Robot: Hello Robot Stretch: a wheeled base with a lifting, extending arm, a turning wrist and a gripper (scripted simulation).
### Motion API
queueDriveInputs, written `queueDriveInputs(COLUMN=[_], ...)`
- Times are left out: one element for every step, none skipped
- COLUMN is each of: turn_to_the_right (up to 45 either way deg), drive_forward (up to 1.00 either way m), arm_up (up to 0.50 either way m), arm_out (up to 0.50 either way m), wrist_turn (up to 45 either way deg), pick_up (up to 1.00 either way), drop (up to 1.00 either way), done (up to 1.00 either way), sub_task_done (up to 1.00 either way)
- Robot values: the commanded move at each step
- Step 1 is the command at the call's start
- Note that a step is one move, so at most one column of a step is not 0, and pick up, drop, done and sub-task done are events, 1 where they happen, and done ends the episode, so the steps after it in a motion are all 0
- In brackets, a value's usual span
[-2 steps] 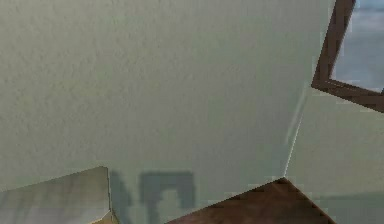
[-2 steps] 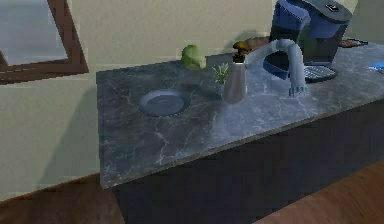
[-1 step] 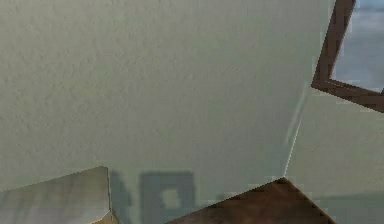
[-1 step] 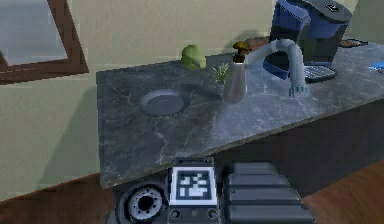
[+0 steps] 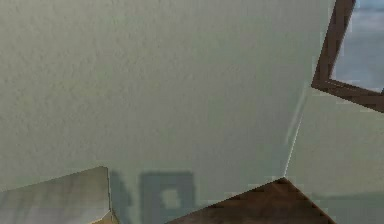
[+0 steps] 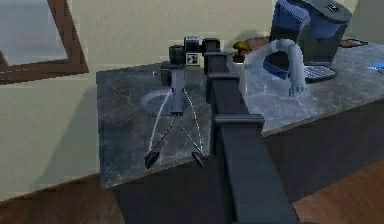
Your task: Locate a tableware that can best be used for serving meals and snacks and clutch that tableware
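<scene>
Tableware: perhaps the pale round flat shape (image 6: 153,100) on the grey marble desk (image 6: 120,125).
Claw (image 6: 175,158): near it, likely placed to grasp; it holds nothing.

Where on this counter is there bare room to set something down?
In the arm side view the counter is bare at its near left corner, between sink basin and edge, and on the near stretch right of the arm, below the faucet. The back is crowded around faucet and coffee machine.
</scene>
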Motion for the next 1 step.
queueDriveInputs(turn_to_the_right=[0.0], drive_forward=[0.0], arm_up=[0.0], arm_out=[0.0], wrist_turn=[45.0], pick_up=[0.0], drop=[0.0], done=[0.0], sub_task_done=[0.0])
